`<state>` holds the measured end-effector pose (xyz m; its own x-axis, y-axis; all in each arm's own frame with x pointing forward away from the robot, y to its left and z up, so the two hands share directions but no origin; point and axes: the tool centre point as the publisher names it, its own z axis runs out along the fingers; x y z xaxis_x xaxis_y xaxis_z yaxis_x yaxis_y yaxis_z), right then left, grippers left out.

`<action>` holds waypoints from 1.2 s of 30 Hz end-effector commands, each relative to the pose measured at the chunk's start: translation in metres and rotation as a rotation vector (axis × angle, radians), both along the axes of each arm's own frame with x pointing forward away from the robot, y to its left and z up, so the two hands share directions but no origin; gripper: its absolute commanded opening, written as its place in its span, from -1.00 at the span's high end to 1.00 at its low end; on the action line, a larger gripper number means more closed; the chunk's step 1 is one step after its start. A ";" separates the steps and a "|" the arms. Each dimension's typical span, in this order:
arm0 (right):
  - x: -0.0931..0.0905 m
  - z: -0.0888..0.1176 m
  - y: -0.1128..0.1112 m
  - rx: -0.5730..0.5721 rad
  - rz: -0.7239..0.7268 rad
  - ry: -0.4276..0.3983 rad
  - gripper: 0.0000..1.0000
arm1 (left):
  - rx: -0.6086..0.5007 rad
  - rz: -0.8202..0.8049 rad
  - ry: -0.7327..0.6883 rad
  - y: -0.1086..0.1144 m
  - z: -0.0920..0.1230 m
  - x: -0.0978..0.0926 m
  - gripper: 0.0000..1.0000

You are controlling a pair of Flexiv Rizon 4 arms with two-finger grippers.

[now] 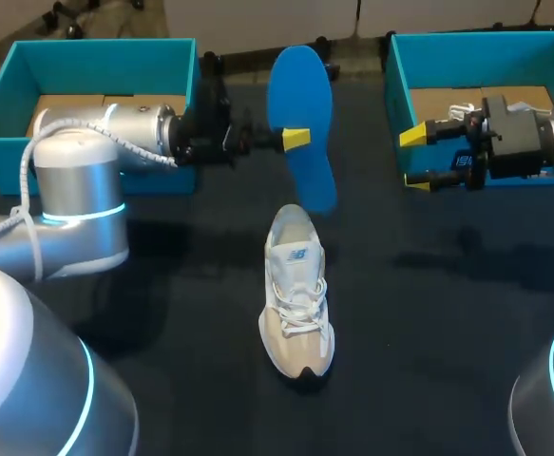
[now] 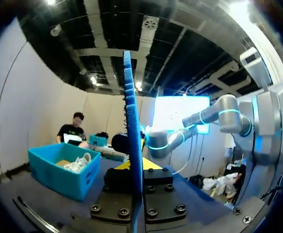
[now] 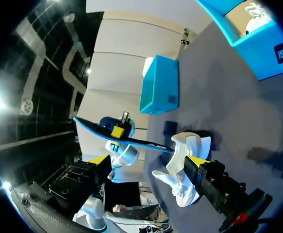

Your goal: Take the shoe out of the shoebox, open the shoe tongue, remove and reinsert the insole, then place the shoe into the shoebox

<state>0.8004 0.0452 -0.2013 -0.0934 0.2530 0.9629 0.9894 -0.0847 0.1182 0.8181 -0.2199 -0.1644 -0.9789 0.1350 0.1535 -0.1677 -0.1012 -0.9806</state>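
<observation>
One blue insole (image 1: 300,104) sits clamped in the left jaws, clear of the shoe (image 1: 297,294), likely awaiting reinsertion; right jaws spread, empty.

The left gripper (image 1: 293,139) pinches the blue insole (image 1: 300,95) up in the air. The right gripper (image 1: 415,160) points sideways, fingers wide apart.

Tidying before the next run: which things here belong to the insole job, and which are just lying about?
Job: blue insole in left pincer; white shoe on table; left shoebox or right shoebox, cannot tell which.
Lying about: second shoe inside right shoebox.
</observation>
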 end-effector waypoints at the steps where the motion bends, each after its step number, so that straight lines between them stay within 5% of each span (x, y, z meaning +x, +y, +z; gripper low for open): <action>1: 0.000 0.000 0.001 -0.001 -0.002 -0.001 -1.00 | -0.035 0.049 -0.439 0.005 0.006 -0.002 1.00; 4: 0.000 0.000 0.001 -0.001 -0.002 -0.001 -1.00 | -0.037 0.054 -0.520 0.007 0.007 -0.002 1.00; 5: 0.000 0.000 0.001 -0.001 -0.002 -0.001 -1.00 | -0.031 0.065 -0.678 0.009 0.005 -0.001 1.00; 8: 0.000 0.000 0.001 -0.001 -0.002 -0.001 -1.00 | -0.055 0.112 -0.802 0.010 0.004 0.000 1.00; 26: 0.000 0.000 0.001 -0.001 -0.002 -0.001 -1.00 | -0.056 0.132 -0.808 0.011 0.004 0.000 1.00; 36: 0.000 0.000 0.001 -0.001 -0.002 -0.001 -1.00 | -0.009 0.150 -1.315 0.016 -0.007 0.001 1.00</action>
